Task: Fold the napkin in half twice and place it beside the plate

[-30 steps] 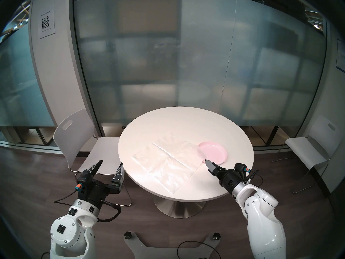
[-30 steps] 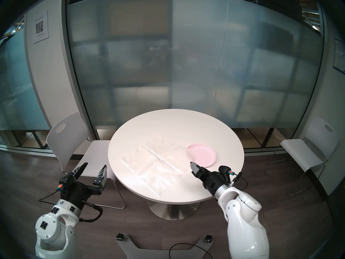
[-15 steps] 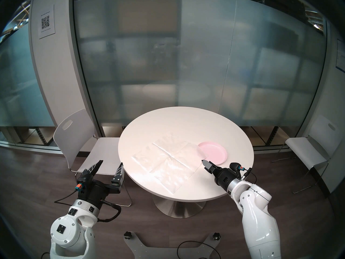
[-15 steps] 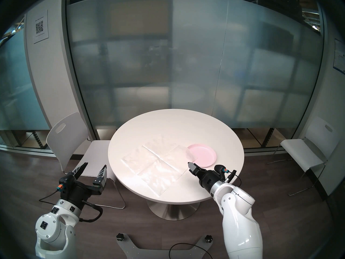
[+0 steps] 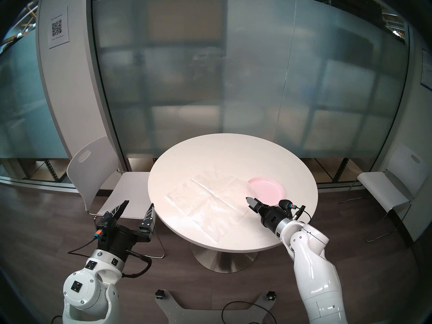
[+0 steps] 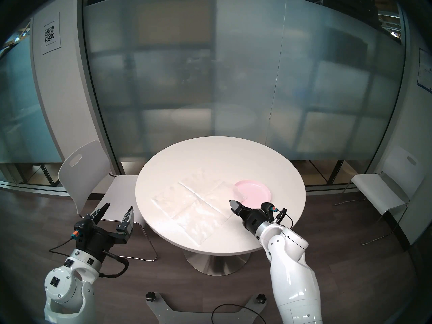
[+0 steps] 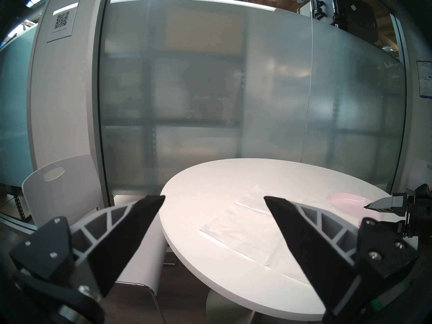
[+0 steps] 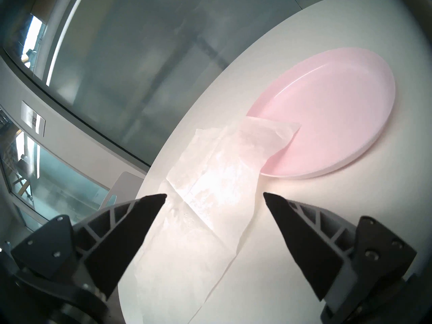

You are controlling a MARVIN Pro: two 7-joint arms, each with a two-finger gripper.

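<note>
Napkin (image 5: 208, 199) lies unfolded and flat on the round table (image 5: 233, 152), its far right corner riding up over the rim of the plate (image 5: 271, 190). I'd say the first fold hasn't begun; this is the reach for an edge. The right gripper (image 8: 215, 195) hangs with jaws wide, empty, just off the napkin's plate-side edge, that edge still below its fingertips. Next it needs to pinch that lifted corner cleanly. The left gripper (image 7: 214, 198), also wide, waits off the table's left side.
</note>
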